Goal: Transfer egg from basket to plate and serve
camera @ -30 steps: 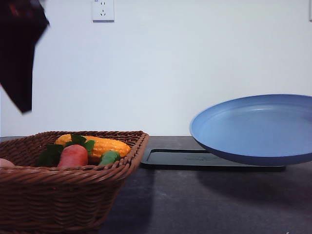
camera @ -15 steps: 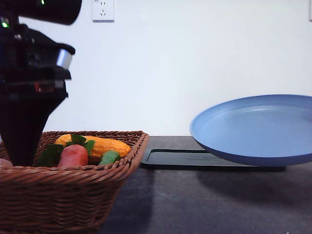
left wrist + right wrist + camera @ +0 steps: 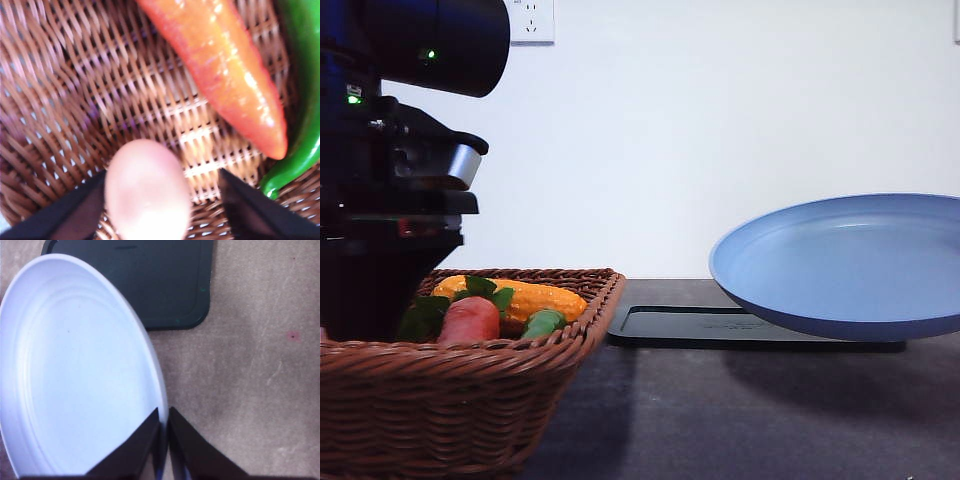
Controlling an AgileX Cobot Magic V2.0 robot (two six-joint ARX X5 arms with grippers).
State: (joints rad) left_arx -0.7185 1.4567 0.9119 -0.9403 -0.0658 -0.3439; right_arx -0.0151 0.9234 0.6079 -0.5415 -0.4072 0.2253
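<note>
In the left wrist view the pinkish-tan egg (image 3: 147, 192) lies on the woven floor of the basket (image 3: 100, 90). My left gripper (image 3: 161, 176) is open around it, one finger close against one side and a gap on the other. In the front view the left arm (image 3: 390, 200) reaches down into the wicker basket (image 3: 470, 400) at the left, and the rim hides its fingers. The light blue plate (image 3: 845, 265) hangs tilted above the table at the right. My right gripper (image 3: 163, 437) is shut on the rim of the plate (image 3: 75, 375).
An orange carrot (image 3: 225, 75) and a green pepper (image 3: 305, 100) lie in the basket near the egg. Yellow corn (image 3: 535, 298) lies further back. A flat black tray (image 3: 720, 325) sits on the dark table behind and below the plate.
My left arm has come down from the upper left into the basket. The plate has stayed where it was.
</note>
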